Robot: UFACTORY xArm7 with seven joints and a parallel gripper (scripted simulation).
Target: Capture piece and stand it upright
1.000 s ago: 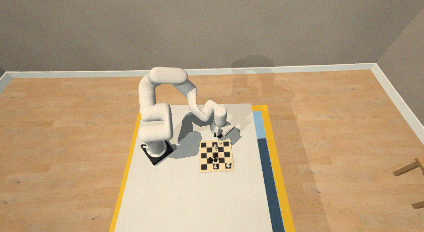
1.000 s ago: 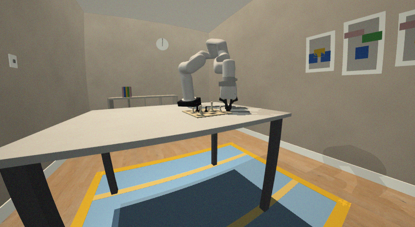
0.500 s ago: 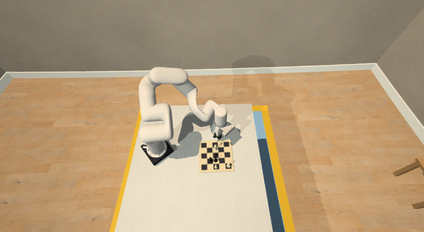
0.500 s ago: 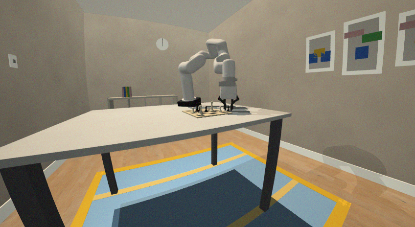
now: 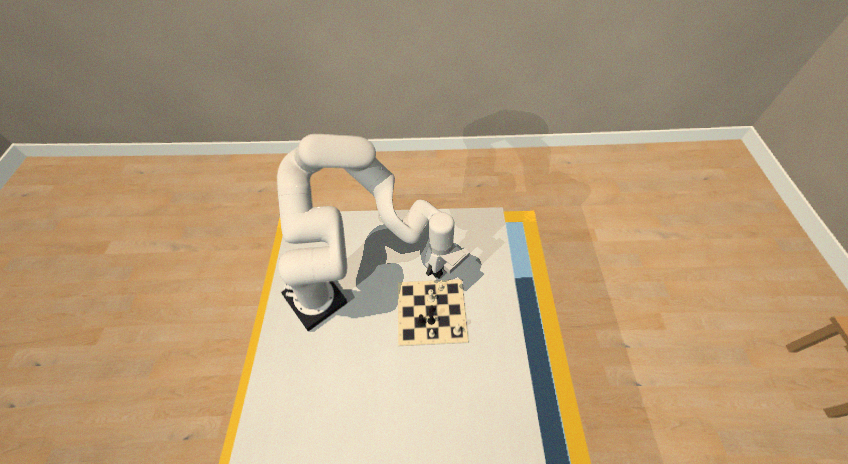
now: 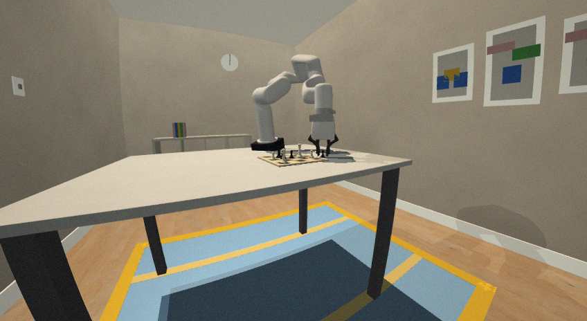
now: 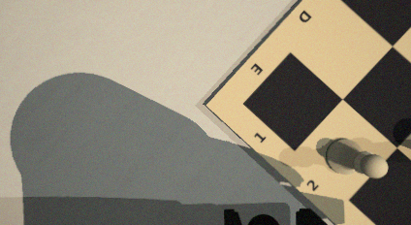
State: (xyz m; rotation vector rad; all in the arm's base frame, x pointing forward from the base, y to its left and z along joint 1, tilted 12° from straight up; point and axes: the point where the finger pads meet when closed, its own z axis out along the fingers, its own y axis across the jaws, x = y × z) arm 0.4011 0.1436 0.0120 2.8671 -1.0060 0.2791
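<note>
My gripper (image 5: 435, 273) (image 6: 322, 154) (image 7: 264, 218) is low over the table just beyond the board's far edge. Its fingers are parted, with a gap on each side of a small black piece (image 6: 322, 155) that stands upright on the table between them. Only the top of that piece shows in the wrist view. The chessboard (image 5: 400, 340) (image 7: 223, 101) carries several white pieces and black ones. A white piece (image 5: 440, 287) (image 7: 343, 154) stands upright on the light square E2. A tall white piece (image 5: 431, 293) (image 6: 300, 150) stands beside it. Black pieces (image 5: 431, 319) (image 5: 421, 319) stand nearer the board's front.
Two more white pieces (image 5: 457, 330) (image 5: 432, 333) stand in the board's front row. The arm's black base (image 5: 309, 323) (image 6: 265, 145) is on the table left of the board. The white table (image 5: 380, 400) (image 6: 165, 173) extends around the board.
</note>
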